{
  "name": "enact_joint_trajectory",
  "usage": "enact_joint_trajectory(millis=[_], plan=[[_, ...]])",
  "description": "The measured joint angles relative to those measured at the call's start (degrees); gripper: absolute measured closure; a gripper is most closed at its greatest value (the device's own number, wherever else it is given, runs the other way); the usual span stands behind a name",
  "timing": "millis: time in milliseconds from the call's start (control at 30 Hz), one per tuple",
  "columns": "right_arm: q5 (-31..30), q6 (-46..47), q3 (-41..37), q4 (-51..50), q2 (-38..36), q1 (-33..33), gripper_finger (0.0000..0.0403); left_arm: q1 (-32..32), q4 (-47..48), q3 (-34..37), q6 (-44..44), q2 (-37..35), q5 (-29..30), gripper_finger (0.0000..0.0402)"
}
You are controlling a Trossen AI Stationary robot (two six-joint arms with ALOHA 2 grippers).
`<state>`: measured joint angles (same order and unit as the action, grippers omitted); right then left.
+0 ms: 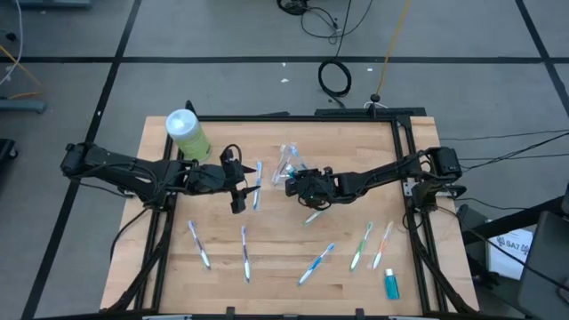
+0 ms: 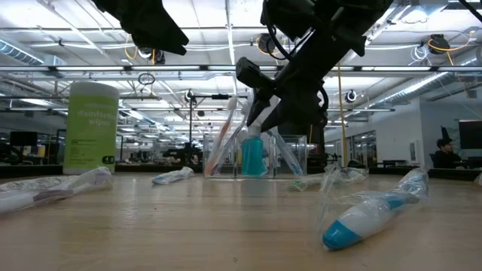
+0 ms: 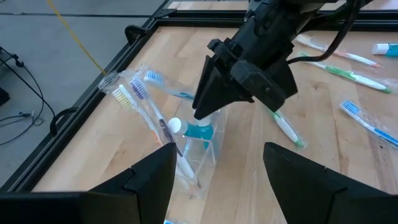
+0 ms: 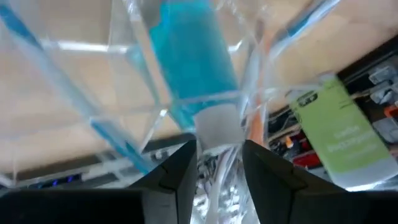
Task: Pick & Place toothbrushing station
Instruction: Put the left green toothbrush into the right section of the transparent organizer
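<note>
Holding position over the middle of the table (image 1: 178, 267), my right gripper (image 1: 296, 184) sits at the clear plastic cup (image 3: 202, 146). The right wrist view shows my two fingers (image 4: 171, 180) set narrowly on either side of the white cap of a teal tube (image 4: 196, 62) that stands inside the cup. I cannot tell whether the pads press on the cap or merely flank it.

The cup stands near the table's centre, toward the far edge. It contains the teal tube and several wrapped toothbrushes (image 3: 149, 118) leaning out of it. The low view shows the cup upright with the tube in it (image 2: 252, 154).

My left gripper (image 1: 238, 182) is high above the table, to the left of the cup, jaws spread wide and holding nothing. One blue toothbrush (image 1: 258, 184) lies on the wood between it and the cup.

Loose items on the near half of the table:
- two wrapped toothbrushes (image 1: 200, 244) to the left, roughly parallel;
- a blue toothbrush (image 1: 316, 264) near centre;
- a green toothbrush (image 1: 362, 246) and a pink one (image 1: 382, 244) side by side to the right;
- a second teal tube (image 1: 390, 284) near the right corner.

A green canister (image 1: 188, 133) stands at the far left corner.
</note>
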<state>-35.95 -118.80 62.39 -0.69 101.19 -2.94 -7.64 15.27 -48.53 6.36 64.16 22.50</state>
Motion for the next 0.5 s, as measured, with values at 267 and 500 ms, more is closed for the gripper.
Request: enact_joint_trajectory(millis=[267, 500], plan=[[-0.1, 11.8, 0.0, 4.3, 0.0, 0.0, 0.0278, 0.0, 0.0, 0.0, 0.0, 0.0, 0.0, 0.0156], [-4.6, 21.1, 0.0, 10.6, 0.0, 0.0, 0.0278, 0.0, 0.0, 0.0, 0.0, 0.0, 0.0, 0.0156]])
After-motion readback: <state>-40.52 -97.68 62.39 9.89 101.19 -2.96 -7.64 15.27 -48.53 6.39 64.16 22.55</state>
